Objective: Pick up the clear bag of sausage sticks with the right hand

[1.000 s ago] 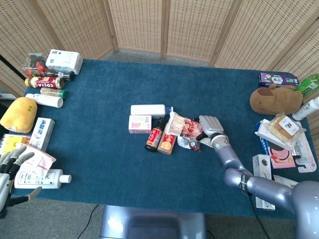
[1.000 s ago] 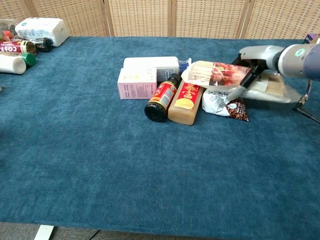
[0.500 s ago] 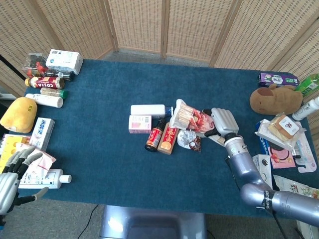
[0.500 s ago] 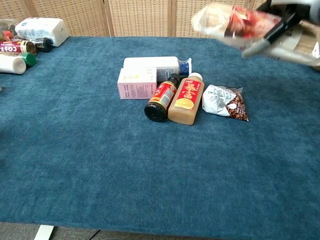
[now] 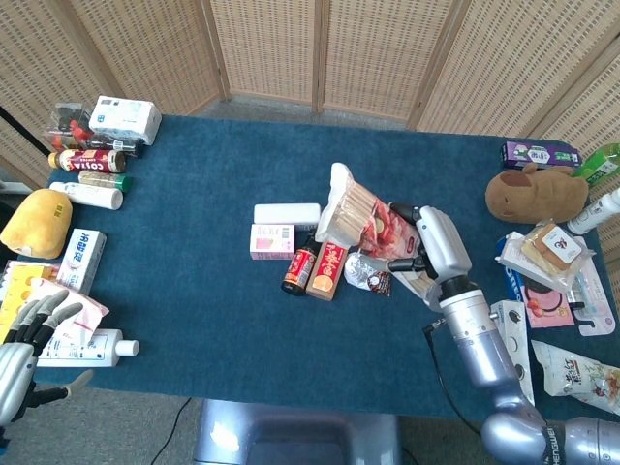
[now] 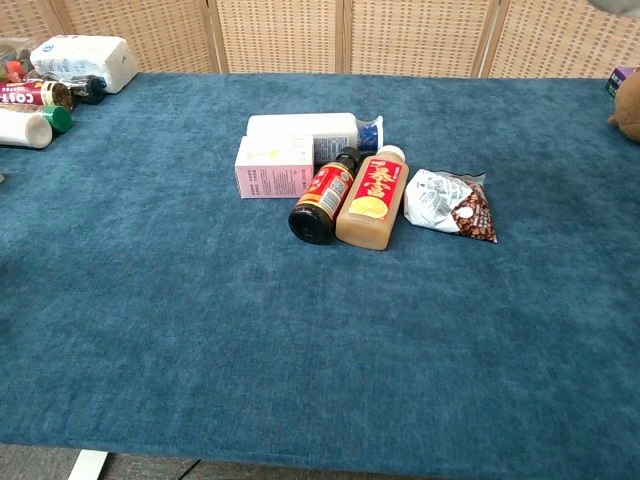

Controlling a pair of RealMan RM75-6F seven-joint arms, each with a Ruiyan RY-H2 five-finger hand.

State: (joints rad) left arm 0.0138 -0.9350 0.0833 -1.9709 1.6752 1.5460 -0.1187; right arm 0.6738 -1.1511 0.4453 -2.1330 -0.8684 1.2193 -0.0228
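1. The right hand (image 5: 434, 244) holds the clear bag of sausage sticks (image 5: 356, 215) by its right end, up in the air above the small cluster at mid-table; the chest view shows neither, which fits a bag raised out of its frame.
2. To finish the lift well, I judge the hand should keep its grip firm and level, since the bag's free end sticks out to the left, over the brown sauce bottle (image 5: 326, 271) and the silver snack pouch (image 5: 365, 272).
3. The bag is transparent film, with pale tan sticks bunched at the left and red printing nearer the hand (the print is too small to read).
4. The left hand (image 5: 24, 339) rests at the table's near-left edge with fingers apart, seemingly holding nothing.
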